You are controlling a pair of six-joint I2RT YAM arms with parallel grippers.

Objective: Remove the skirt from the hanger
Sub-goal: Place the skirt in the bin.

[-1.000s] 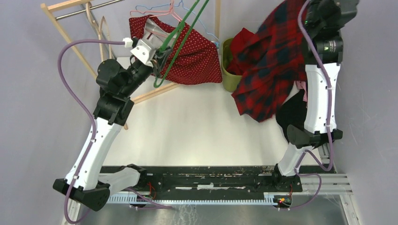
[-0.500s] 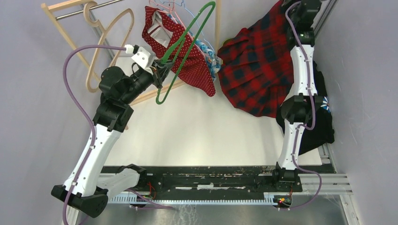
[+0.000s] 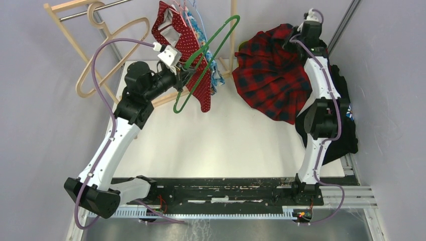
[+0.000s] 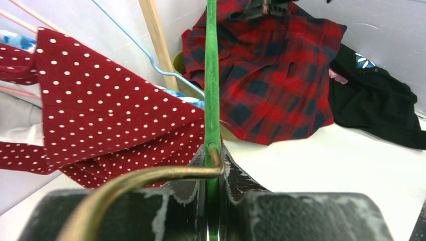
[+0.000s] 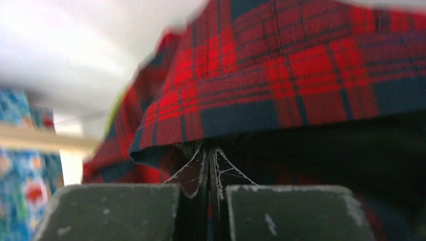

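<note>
1. Your left gripper (image 4: 212, 155) is clenched on the hanger (image 4: 211, 75). The green bar is pinched between the jaws, right beside the brass hook (image 4: 150, 175). The hanger stands on edge, clear of the table (image 3: 211, 145), and leans against the dotted garment (image 4: 100, 115). I judge this grip is an anchor, keeping the hanger steady while the other arm draws cloth away.
2. Your right gripper (image 5: 210, 153) is closed tight on an edge of the skirt (image 3: 271, 80). It sits high at the rear right, above the heap.
3. The plaid skirt lies bunched at the table's rear right, against a green bin (image 4: 178, 63) and apart from the hanger. No plaid shows on the hanger, so the removal looks done. What probably remains is to let go.
4. The table is white and smooth. A black garment (image 4: 377, 105) lies slumped at its right edge, just beyond the skirt.
5. Grey walls (image 3: 30, 125) close in on both sides. A wooden rack (image 3: 65, 32) stands at the rear left, carrying a wooden hanger (image 3: 108, 45) and several wire ones. Space to swing the hanger there looks tight.
</note>
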